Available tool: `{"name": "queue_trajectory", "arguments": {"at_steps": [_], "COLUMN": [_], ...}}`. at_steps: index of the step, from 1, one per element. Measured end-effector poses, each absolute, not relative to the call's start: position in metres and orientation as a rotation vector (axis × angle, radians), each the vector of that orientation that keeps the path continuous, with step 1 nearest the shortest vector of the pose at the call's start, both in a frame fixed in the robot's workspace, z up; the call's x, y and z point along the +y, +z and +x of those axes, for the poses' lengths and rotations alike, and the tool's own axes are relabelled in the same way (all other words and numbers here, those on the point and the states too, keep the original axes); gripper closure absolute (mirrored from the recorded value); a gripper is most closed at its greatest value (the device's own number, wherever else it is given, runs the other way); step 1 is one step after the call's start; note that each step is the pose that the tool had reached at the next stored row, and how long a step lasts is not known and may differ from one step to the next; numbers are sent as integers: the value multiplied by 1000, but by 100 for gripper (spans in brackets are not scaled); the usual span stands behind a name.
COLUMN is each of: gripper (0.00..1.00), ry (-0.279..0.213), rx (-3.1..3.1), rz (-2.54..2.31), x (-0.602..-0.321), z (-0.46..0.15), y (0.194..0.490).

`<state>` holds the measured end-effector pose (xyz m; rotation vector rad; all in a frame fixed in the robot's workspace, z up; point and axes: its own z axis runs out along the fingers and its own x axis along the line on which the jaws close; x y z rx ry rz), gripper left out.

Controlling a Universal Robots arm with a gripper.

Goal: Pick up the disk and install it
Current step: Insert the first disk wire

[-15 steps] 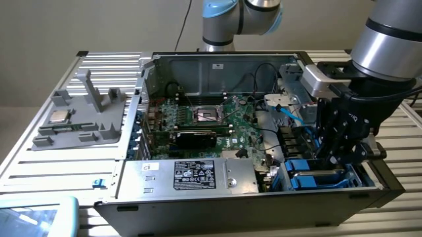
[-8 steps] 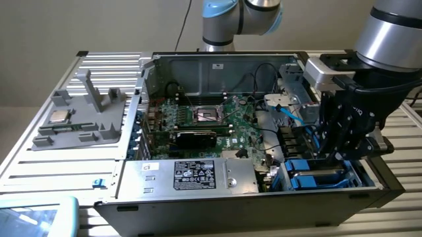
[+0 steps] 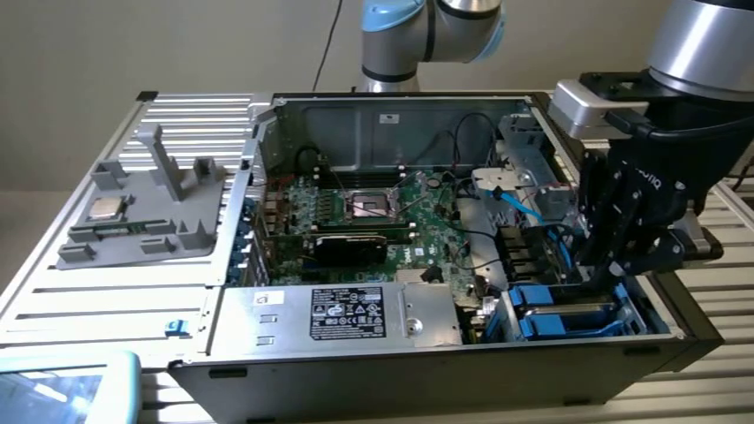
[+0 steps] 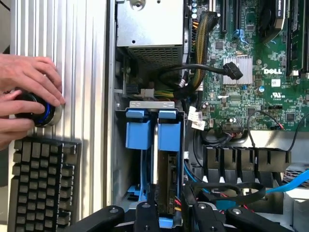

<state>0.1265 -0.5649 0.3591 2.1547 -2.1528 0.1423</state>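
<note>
Slatted metal tabletop (image 3: 118, 291) carried the open computer case (image 3: 353, 371). At lower right, the gripper (image 3: 613, 256) hung above the disk (image 4: 169, 159), which sat in its bay, seemingly installed; its fingers stood part open, but I could not tell whether they held anything.

The ribbed, pale metal bench (image 3: 83, 300) has a dull brushed sheen. The open computer case (image 3: 353, 110) is bare grey sheet metal, matt inside. The grey metal power-supply box (image 3: 271, 316) wears a glossy black paper label (image 3: 346, 312). The green circuit board (image 4: 270, 63) looks lacquered, with a finned, bright metal heat sink (image 4: 237, 67) on it. The disk's bright blue plastic frame (image 4: 168, 135) is smooth and slightly shiny. The black hand (image 3: 624, 252) is matt plastic and metal. The dark keyboard (image 4: 43, 186) has matt plastic keys.
</note>
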Motion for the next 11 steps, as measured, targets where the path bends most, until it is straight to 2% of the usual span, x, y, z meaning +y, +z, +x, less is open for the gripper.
{"name": "queue_trajectory", "arguments": {"at_steps": [11], "gripper": [68], "ry": [170], "rx": [-2147], "rz": [2148], "x": [-564], "z": [127], "y": [389]}}
